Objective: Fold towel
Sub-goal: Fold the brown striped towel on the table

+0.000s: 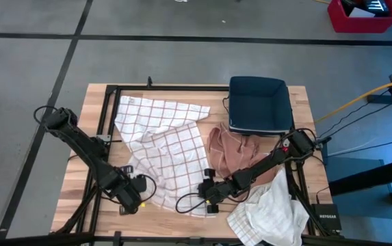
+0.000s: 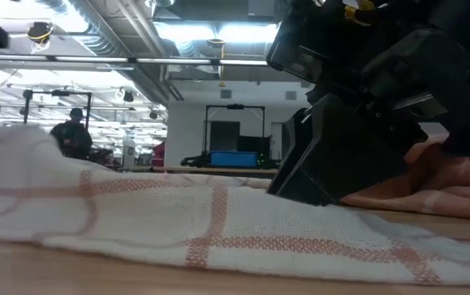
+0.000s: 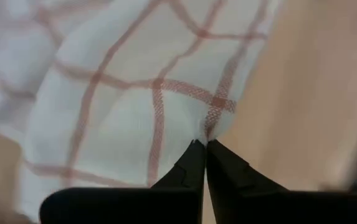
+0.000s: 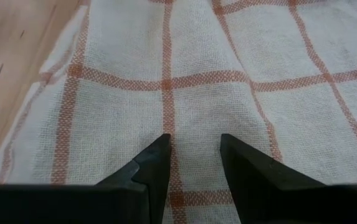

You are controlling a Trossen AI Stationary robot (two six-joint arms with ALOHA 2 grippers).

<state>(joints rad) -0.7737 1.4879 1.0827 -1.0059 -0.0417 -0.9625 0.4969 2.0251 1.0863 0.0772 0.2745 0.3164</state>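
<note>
The towel, white with thin red checks, lies crumpled on the wooden table, left of centre. My left gripper is at the towel's near left edge, pointing down and shut on it. My right gripper is at the towel's near right corner. Its fingers stand open over the checked cloth. In the low view the towel runs across the foreground, with the right gripper's dark body standing on it. My left gripper pinches the towel's hemmed edge between its two fingertips, from above, pointing down. The cloth rises to the fingers in a small peak, and the rest spreads away below. One layer or several, I cannot tell. My right gripper has its open fingers slanting down from the table's right onto the flat towel near its near right corner. Nothing is pinched between them. The cloth under them lies flat on the table.
A pink-brown cloth lies bunched right of the towel, under the right arm. A white cloth, partly tan-checked, sits at the near right corner. A dark blue bin stands at the far right. Bare wood shows along the near left.
</note>
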